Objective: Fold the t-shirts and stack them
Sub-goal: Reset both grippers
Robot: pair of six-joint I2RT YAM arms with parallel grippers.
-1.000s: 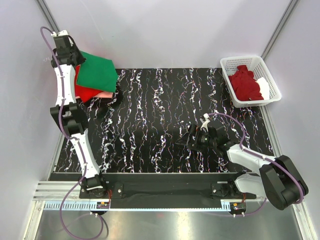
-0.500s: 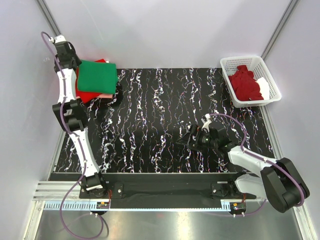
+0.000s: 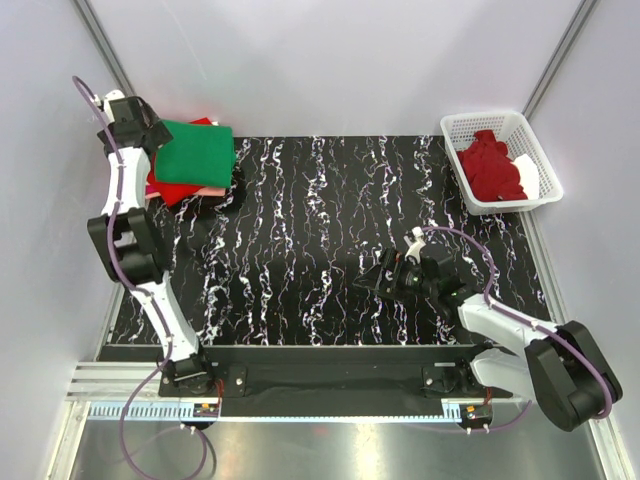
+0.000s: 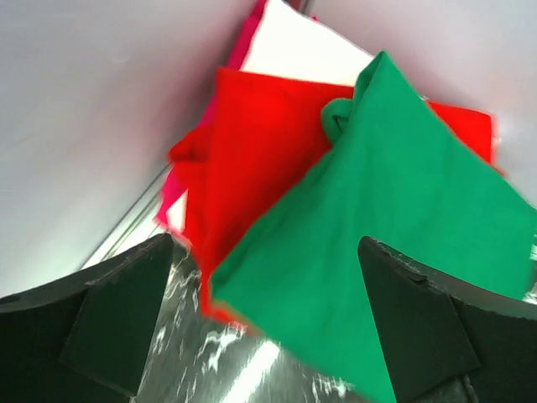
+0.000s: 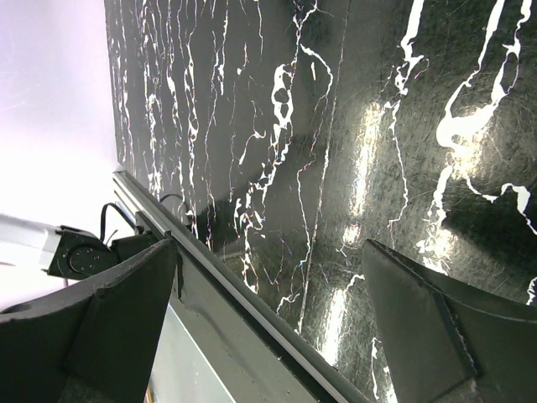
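Has just let go at the left gripper (image 3: 150, 132): closed at the edge of the green t-shirt (image 3: 195, 153) 1 second ago, now spread wide and drawn clear of it. Leaves that shirt folded flat atop the red t-shirt (image 3: 163, 186) and the pink t-shirt (image 3: 207, 190) at the far-left corner of the table (image 3: 300, 220). Holds nothing in the right gripper (image 3: 386, 280), spread wide over bare tabletop. Probably means 1 more fold stacked, with the maroon t-shirt (image 3: 490, 165) yet to come out of the basket (image 3: 455, 126).

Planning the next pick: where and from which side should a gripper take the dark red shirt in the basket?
Probably pinch a raised fold near the middle of the dark red shirt, coming straight down from above: it lies crumpled in the white basket, whose walls block a sideways approach.
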